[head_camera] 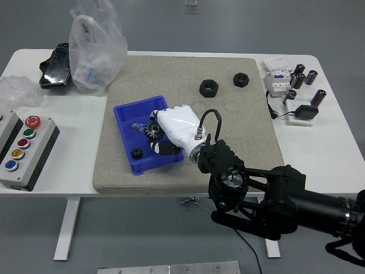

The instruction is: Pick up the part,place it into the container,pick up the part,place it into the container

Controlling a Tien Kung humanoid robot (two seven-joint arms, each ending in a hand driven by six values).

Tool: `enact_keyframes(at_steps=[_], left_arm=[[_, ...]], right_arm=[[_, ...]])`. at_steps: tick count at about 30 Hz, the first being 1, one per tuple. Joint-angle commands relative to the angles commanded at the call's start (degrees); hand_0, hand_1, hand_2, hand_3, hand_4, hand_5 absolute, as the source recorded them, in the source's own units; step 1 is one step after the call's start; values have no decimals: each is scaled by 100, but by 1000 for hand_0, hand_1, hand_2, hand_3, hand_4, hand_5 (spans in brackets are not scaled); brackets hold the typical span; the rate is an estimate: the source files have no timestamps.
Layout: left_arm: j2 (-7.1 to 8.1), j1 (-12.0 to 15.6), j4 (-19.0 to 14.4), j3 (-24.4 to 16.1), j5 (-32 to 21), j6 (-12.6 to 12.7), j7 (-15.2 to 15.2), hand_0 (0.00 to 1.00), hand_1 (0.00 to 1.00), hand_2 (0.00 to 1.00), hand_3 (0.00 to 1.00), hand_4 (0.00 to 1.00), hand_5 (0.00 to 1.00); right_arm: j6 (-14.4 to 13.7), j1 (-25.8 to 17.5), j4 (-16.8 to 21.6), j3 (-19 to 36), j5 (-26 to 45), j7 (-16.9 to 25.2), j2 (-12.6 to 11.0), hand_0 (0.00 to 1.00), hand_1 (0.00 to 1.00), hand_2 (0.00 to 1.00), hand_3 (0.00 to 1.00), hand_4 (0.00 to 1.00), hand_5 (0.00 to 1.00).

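My right hand [158, 137], white with black fingertips, hangs over the right half of the blue bin [126, 117] and is shut on a dark toothed gear [152, 129]. The gear sits just above the bin's inside. A small black gear [136, 153] and a small clear-and-metal part [137, 127] lie on the bin floor. Two black hex nuts [209, 88] [241, 79] rest on the grey mat [188, 68] behind the hand. The left hand is out of sight.
A button box [20, 149] stands at the left edge. A plastic bag [94, 51] and a black object [55, 67] sit at the back left. Electrical parts and black cylinders [296, 83] crowd the back right. My black forearm [268, 194] crosses the table's near edge.
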Motion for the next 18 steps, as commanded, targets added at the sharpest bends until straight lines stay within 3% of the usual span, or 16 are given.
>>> enact_keyframes(at_steps=[2,3,11,15,18], left_arm=[[0,3,0,7,-5,-2,1,707,621,605,663,741,512],[0,4,0,6,-5,-3,1,707,621,605,663,741,512],[3,0,0,7,-2,-6,-1,706,621,604,663,740,511],[2,-3,0,-2,5,-8,-2,706,620,604,663,740,511],[-1,-6,0,-11,15,-10,-2,706,620,604,663,740,511]], right_arm=[[39,-2,12,10,-25,0,-2,368,573,727,767,775,468],[51,-2,16,13,-34,0,-3,370,572,729,791,825,495],[24,-16,31,69,-96,0,-12,361,564,727,796,848,505],[-231,-90,44,294,-131,0,-40,343,538,706,779,860,521],[-591,-253,48,658,90,50,-110,343,538,706,779,860,521]])
